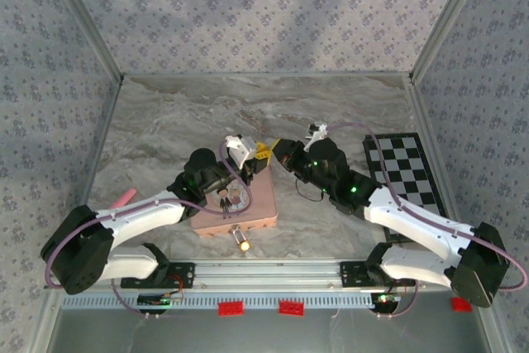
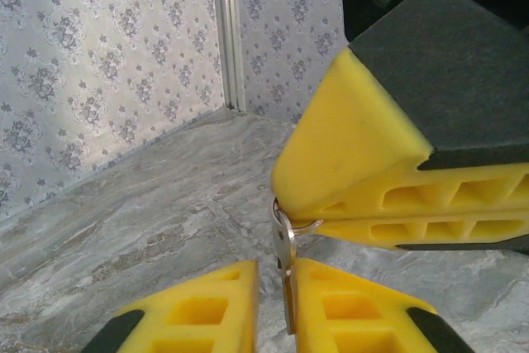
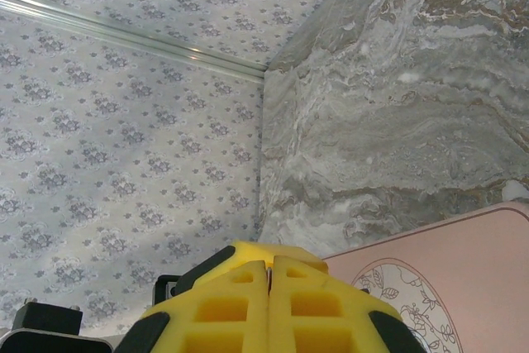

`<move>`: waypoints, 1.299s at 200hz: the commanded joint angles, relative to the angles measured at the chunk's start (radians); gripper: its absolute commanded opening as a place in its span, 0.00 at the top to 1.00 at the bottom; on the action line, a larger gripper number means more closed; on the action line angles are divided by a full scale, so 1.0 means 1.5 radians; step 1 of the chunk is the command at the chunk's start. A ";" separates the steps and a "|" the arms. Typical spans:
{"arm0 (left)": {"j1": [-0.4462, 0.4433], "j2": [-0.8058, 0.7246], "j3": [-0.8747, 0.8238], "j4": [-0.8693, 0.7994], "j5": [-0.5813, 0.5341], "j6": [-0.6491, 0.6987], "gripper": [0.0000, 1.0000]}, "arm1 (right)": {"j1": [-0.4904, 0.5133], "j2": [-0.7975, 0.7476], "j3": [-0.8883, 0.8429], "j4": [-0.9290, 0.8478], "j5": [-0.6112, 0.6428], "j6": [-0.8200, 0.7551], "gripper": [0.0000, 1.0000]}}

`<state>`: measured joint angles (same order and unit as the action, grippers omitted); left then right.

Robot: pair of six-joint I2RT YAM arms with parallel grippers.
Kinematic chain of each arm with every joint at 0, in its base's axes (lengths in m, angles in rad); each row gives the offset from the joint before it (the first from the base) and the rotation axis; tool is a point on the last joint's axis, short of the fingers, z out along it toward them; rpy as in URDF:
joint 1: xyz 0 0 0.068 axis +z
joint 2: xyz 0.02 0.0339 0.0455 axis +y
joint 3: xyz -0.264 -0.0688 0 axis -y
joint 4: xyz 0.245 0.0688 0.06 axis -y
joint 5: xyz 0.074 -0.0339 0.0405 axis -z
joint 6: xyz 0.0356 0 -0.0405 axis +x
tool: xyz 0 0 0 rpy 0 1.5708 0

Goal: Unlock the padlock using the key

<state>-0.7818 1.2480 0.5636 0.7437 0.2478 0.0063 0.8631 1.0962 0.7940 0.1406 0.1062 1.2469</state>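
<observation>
— Top view, entry one?
— I log it bright and even, lit from overhead; soft shadows under the arms (image 1: 140, 217) on the marble tabletop (image 1: 165, 121); one hot glint on the padlock (image 1: 242, 244).
— Wrist views?
— Left: key (image 2: 287, 287) fairly crisp, left gripper's fingers (image 2: 207, 316) softly blurred at the frame's foot. Right: bright, right gripper's fingers (image 3: 240, 307) slightly soft, wallpaper (image 3: 124, 121) sharp.

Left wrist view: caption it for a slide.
Left gripper straddles the key hanging from a ring pinched in the shut right gripper.
</observation>
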 commanded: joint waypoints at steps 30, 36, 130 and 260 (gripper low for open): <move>-0.004 0.004 0.023 0.001 0.022 0.001 0.88 | 0.008 -0.011 -0.005 0.019 0.027 0.009 1.00; -0.004 0.005 0.024 0.000 0.022 0.002 0.91 | 0.009 -0.011 -0.004 0.018 0.027 0.009 1.00; -0.004 0.007 0.022 -0.009 0.019 0.009 0.94 | 0.011 -0.013 -0.002 0.005 0.043 0.008 1.00; 0.051 -0.099 0.100 -0.410 0.123 0.109 1.00 | -0.069 -0.072 -0.044 -0.060 -0.016 -0.549 0.26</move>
<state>-0.7509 1.1618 0.6422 0.3710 0.2863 0.0990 0.8291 1.0615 0.8101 -0.0132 0.2062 0.8951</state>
